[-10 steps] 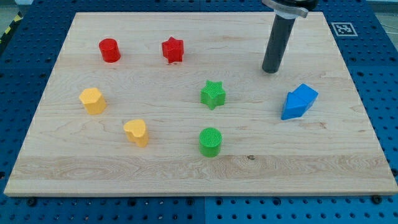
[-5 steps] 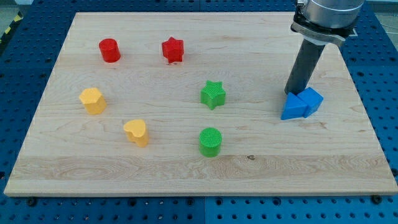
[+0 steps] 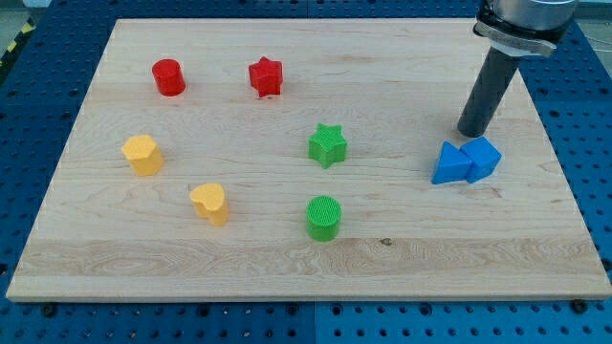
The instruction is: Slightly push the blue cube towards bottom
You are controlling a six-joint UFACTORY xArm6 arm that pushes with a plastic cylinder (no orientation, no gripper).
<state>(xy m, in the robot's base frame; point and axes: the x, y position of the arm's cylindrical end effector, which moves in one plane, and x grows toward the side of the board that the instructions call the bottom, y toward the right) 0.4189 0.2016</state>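
Camera view, read from the view's left: a pale wooden board (image 3: pixel 287 258) lies on a blue perforated table (image 3: pixel 593 143). Nearest the left edge sits a yellow hexagonal block (image 3: pixel 142 154). Up and to its right, near the view's top, stands a red cylinder (image 3: pixel 168 77). Lower down, toward the view's bottom, is a second yellow block, roughly heart-shaped (image 3: pixel 209 203). Farther right along the top is a red star-shaped block (image 3: pixel 266 76). Near the board's middle sits a green star-shaped block (image 3: pixel 327 144), and below it, well apart, a green cylinder with a ribbed top (image 3: pixel 323 217).

On the right side two blue blocks touch each other: a blue triangular block (image 3: pixel 448 164) on the left and the blue cube (image 3: pixel 481 158) on its right, the cube standing slightly higher in the view. My tip (image 3: pixel 469 132), the lower end of a straight dark rod, rests on the board just above this pair, close to the cube's upper-left edge but with a thin strip of wood showing between them. The rod has no jaws and holds nothing. A black-and-white marker tag (image 3: pixel 525 43) sits at the board's top right corner.
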